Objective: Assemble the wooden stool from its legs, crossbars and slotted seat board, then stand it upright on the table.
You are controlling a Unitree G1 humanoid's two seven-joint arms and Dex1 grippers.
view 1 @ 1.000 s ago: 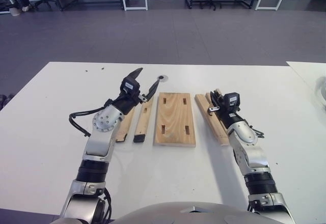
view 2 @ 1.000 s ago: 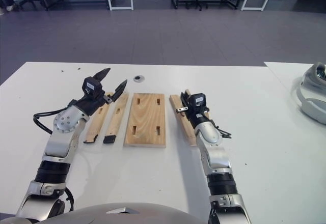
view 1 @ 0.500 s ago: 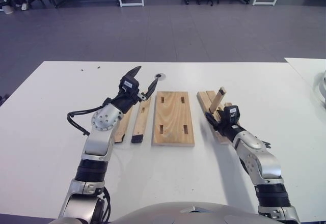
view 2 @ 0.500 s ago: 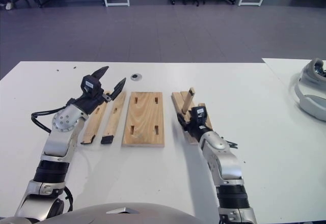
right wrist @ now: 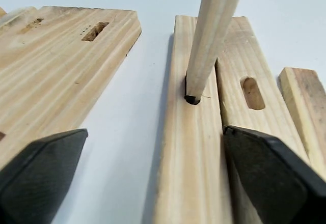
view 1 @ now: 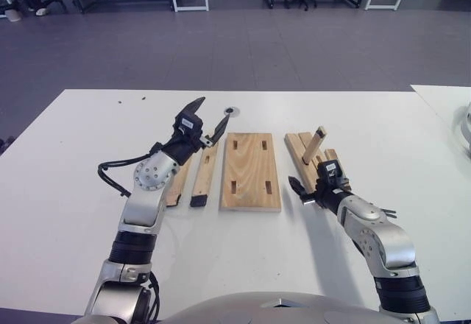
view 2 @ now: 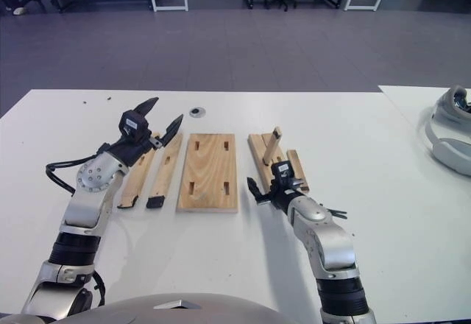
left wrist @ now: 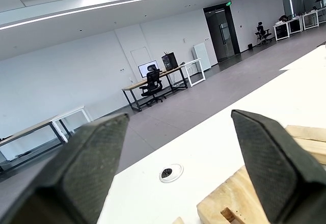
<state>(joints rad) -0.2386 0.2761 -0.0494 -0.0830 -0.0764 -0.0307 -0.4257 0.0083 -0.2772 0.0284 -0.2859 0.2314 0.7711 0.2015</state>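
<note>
White surface (view 1: 66,162) bearing the stool parts. Centre: slotted seat board (view 1: 252,171), flat, four slots uppermost. Robot's left: inner leg (view 1: 207,171) and outer leg (view 1: 176,188), side by side, just beside the board. Right: flat bars (view 2: 257,149) touching one another, with a short stick (view 2: 274,144) standing upright on them (lower end in a slot of one bar). Far side: round grommet (view 1: 233,110).

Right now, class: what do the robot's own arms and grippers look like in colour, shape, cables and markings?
The left arm and right arm are silver-grey shells with black joint rings; a black cable loops off the left. The left gripper and right gripper are black, with tapered, textured fingers and a small white label each.
</note>
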